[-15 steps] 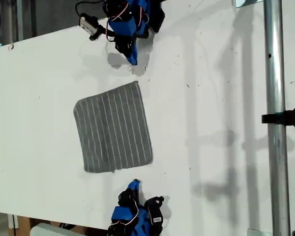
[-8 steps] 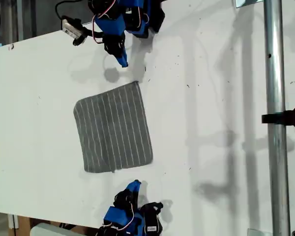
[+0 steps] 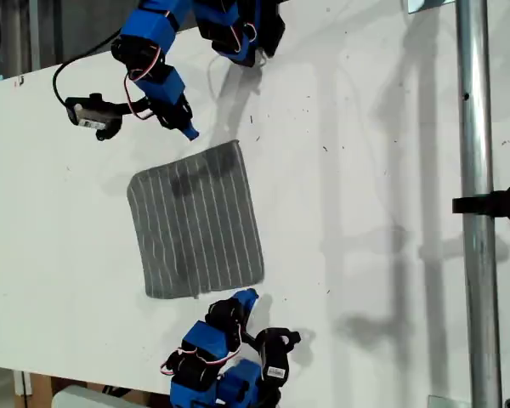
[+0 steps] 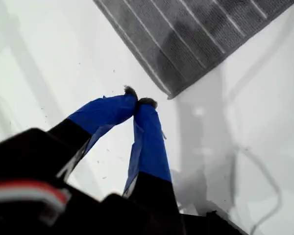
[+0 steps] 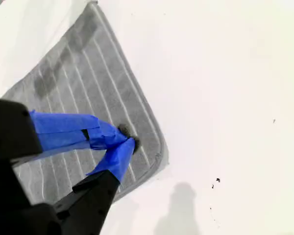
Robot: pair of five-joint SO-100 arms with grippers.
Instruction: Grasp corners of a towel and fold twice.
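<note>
While towel (image 3: 195, 223) lies flat, both tools closed

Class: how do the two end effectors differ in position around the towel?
My first end effector is at the exterior view's top, my second end effector at its bottom. The first's tips lie over bare table short of a towel corner; the second's overlap the towel in its wrist view. Both are blue, shut, empty.
</note>
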